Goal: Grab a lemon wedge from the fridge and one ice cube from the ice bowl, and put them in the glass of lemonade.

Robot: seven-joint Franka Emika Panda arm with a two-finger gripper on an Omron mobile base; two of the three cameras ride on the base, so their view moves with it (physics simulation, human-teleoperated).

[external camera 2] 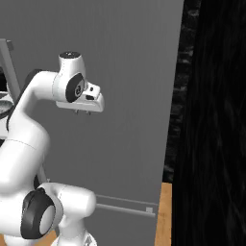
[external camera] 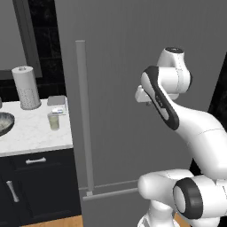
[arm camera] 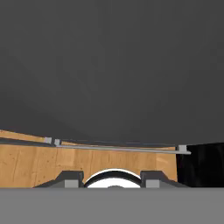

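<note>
Left base view: fridge [external camera: 133, 66] handle [external camera: 84, 115] vertical; pincer [arm camera: 112, 178] part-open, empty.

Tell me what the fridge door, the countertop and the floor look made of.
The fridge: looks like matte grey metal, flat and even, with a lighter bar handle.
The countertop: pale speckled stone, perhaps marble or laminate.
The floor: warm orange wood, with visible grain and plank seams.

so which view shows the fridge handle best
The left base view: the tall vertical bar of the handle runs clear down the closed grey fridge door beside the counter. The right base view catches just a short piece of it at the left edge. The hand view shows the fridge's lower horizontal bar, and only the lower end of this handle.
</note>
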